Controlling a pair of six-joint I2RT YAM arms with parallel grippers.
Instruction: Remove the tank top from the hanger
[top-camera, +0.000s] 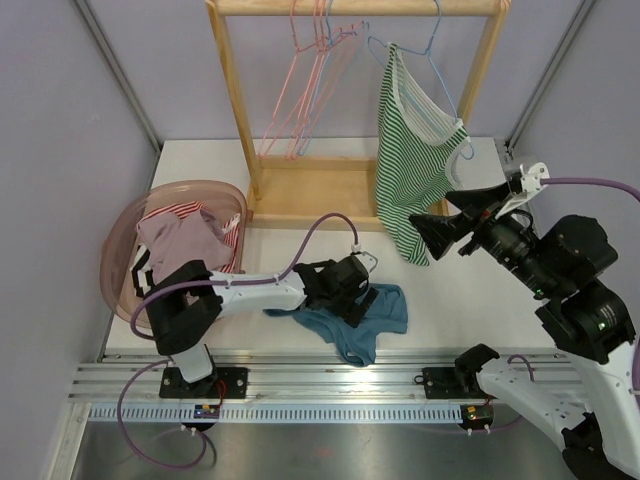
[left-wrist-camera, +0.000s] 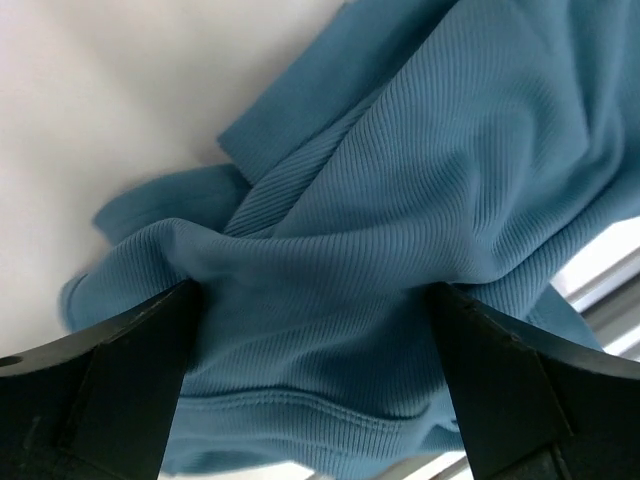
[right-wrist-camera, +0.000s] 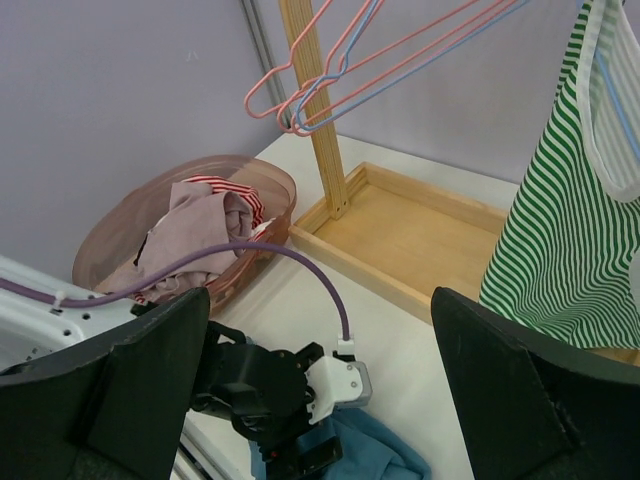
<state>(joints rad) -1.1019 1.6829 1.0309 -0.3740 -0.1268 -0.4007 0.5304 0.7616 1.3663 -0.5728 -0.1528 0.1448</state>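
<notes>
A green-and-white striped tank top hangs on a light blue hanger at the right end of the wooden rack. My right gripper is open and empty, raised just right of the top's lower hem and apart from it. My left gripper is open and points down onto a crumpled blue ribbed garment on the table. Its fingers stand on either side of a fold of that cloth.
The wooden rack has a tray base. Bare pink and blue hangers hang at its left end. A pink basin holding several clothes stands at the left. Metal rails run along the near edge.
</notes>
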